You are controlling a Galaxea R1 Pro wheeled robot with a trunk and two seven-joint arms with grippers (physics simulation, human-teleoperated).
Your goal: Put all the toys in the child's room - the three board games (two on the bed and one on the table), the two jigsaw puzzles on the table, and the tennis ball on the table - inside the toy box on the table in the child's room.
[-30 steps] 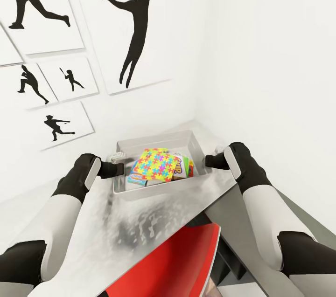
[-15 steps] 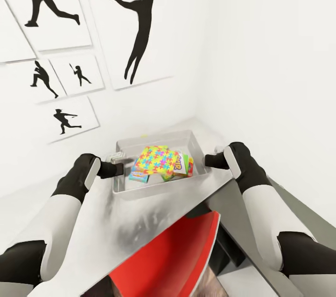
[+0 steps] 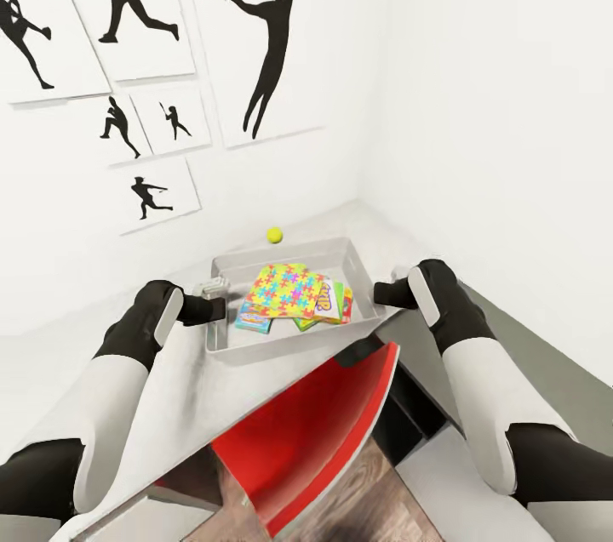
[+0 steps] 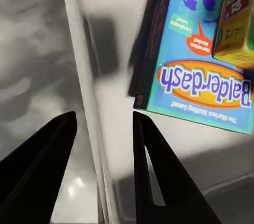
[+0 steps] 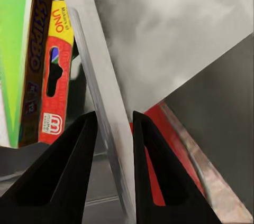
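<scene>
1. Toy box is held up by both grippers over the table near the room corner, w/ a jigsaw puzzle lying on top of the board games inside.
2. Tennis ball rests on the table just behind the box's far rim, outside it.
3. Left gripper straddles the box's left wall: one finger each side, narrow gap (Balderdash box inside).
4. Right gripper straddles the right wall likewise, fingers close on the rim; Skip-Bo box and Uno box stand inside.
5. Red chair below the table edge.
</scene>
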